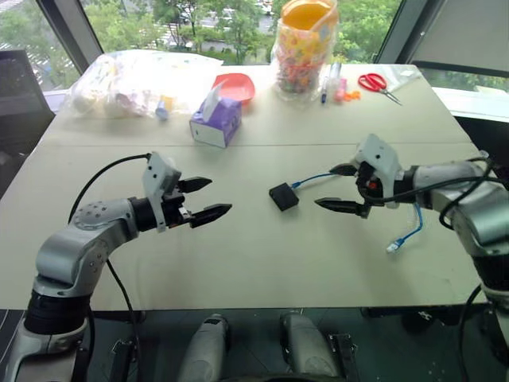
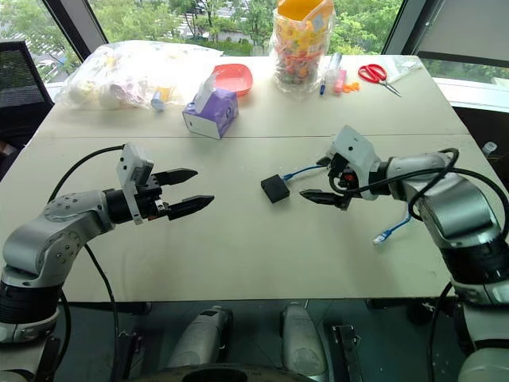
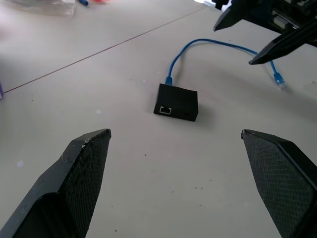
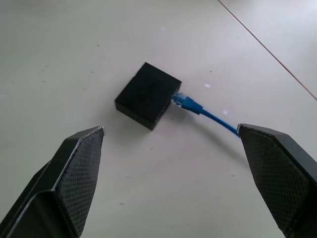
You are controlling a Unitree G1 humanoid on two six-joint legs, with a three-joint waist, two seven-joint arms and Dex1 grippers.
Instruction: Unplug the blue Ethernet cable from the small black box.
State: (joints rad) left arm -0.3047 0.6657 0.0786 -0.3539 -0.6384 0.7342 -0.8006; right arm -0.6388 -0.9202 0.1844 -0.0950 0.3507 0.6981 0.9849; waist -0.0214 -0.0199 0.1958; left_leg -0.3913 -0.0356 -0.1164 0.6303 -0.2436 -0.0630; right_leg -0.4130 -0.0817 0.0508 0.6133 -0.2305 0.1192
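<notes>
On my screen both arms have smooth silver-grey shells with black joint rings. A black cable loops free along each arm. Each wrist carries a small light-grey camera block. The left gripper [image 1: 208, 199] and the right gripper [image 1: 338, 188] each have two black, pointed fingers [image 3: 81, 171]; their inner pads have a fine cross-hatched pattern.

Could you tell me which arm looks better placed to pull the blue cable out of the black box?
Probably the right: its open gripper hovers beside the cable, on the side where it plugs into the box. The left gripper is farther off, facing the box's opposite side.
</notes>
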